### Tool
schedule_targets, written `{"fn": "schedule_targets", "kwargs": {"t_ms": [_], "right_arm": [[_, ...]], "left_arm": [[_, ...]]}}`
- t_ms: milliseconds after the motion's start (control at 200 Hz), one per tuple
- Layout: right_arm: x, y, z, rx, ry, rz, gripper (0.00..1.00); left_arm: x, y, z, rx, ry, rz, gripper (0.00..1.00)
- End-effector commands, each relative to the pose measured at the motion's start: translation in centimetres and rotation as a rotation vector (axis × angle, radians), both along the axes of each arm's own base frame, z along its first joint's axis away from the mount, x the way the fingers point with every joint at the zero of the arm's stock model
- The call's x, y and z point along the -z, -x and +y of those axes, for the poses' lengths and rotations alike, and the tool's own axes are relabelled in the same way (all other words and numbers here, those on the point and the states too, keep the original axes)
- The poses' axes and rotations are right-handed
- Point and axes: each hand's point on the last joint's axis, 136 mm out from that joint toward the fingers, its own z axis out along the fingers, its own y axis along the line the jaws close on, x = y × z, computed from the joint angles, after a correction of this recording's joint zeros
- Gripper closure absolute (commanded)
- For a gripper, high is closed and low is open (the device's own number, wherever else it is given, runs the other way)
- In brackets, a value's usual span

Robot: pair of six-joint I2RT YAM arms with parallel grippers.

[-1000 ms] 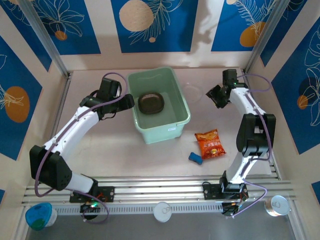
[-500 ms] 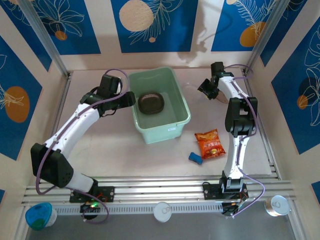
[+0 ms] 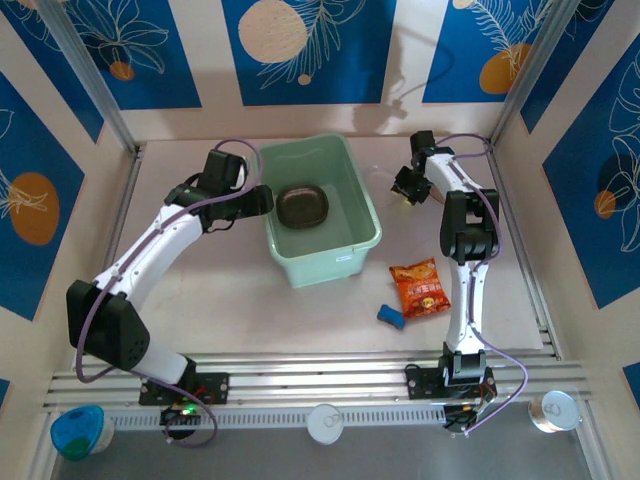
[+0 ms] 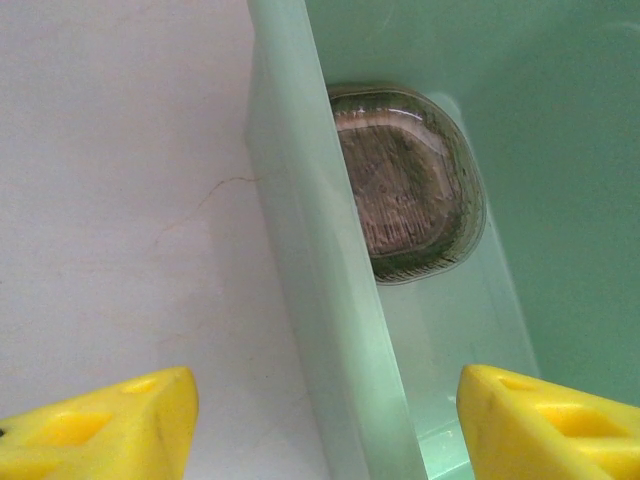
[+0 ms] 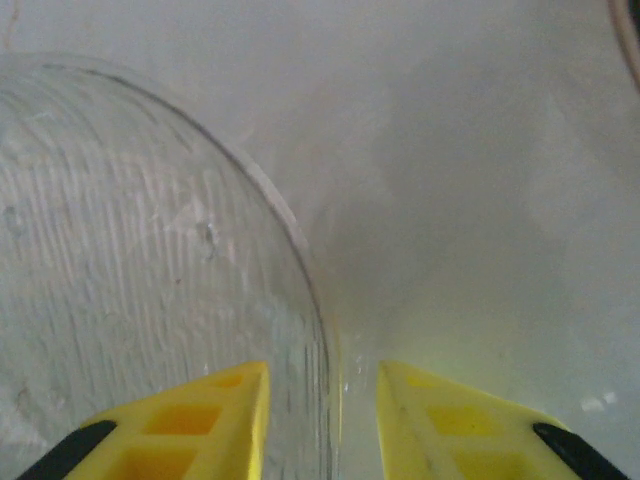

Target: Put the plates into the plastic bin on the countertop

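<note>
near to far. orange-red crinkly snack packet (image 3: 420, 287) lies near the right arm's base, not a task item. pale pinkish-beige flat countertop (image 3: 250, 300) carries the pale mint-green rectangular plastic bin (image 3: 320, 262) at mid-table. smoky-brown translucent rounded-square plates (image 4: 405, 180) sit stacked flat on the bin floor, already in.

left gripper (image 4: 327, 380): yellow fingers spread wide, empty, one either side of the bin's left wall, hovering at the rim. left arm bent in from the left.

key relation, farther back: clear ribbed rounded-square plastic plate (image 5: 150, 250) lies flat on the countertop just right of the bin. right gripper (image 5: 320, 368) straddles its edge, one finger over the plate, the other outside. narrow gap, edge between, no contact seen, so not pinching yet. plate body lies to the claw's bin side; no real long axis. right arm is nearer, stretched far out, wrist turned toward the bin.
</note>
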Motion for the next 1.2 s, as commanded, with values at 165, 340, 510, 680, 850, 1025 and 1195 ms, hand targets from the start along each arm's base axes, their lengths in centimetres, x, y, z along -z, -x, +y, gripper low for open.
{"fn": "schedule_targets", "kwargs": {"t_ms": [165, 340, 510, 680, 850, 1025, 1195], "right_arm": [[0.6, 0.3, -0.3, -0.014, 0.039, 0.029, 0.71], [0.5, 0.6, -0.2, -0.019, 0.047, 0.020, 0.79], [-0.2, 0.6, 0.3, -0.031, 0.064, -0.009, 0.85], [-1.4, 0.5, 0.5, -0.022, 0.070, -0.067, 0.91], [-2.3, 0.5, 0.5, -0.017, 0.082, -0.094, 0.95], [-3.8, 0.5, 0.1, -0.001, 0.090, -0.128, 0.97], [-6.2, 0.5, -0.3, 0.036, 0.074, -0.177, 0.99]], "left_arm": [[-0.3, -0.3, -0.6, 0.021, 0.008, -0.004, 0.30], [-0.4, -0.2, -0.7, 0.017, 0.014, -0.003, 0.30], [-0.7, -0.1, -0.8, 0.022, 0.027, -0.012, 0.30], [-0.8, 0.1, -0.8, 0.039, 0.016, -0.017, 0.30], [-0.7, 0.1, -1.0, 0.048, 0.017, -0.007, 0.30], [-0.7, 0.5, -0.8, 0.041, 0.025, -0.008, 0.30], [-0.8, 0.6, -0.8, 0.044, 0.030, -0.017, 0.30]]}}
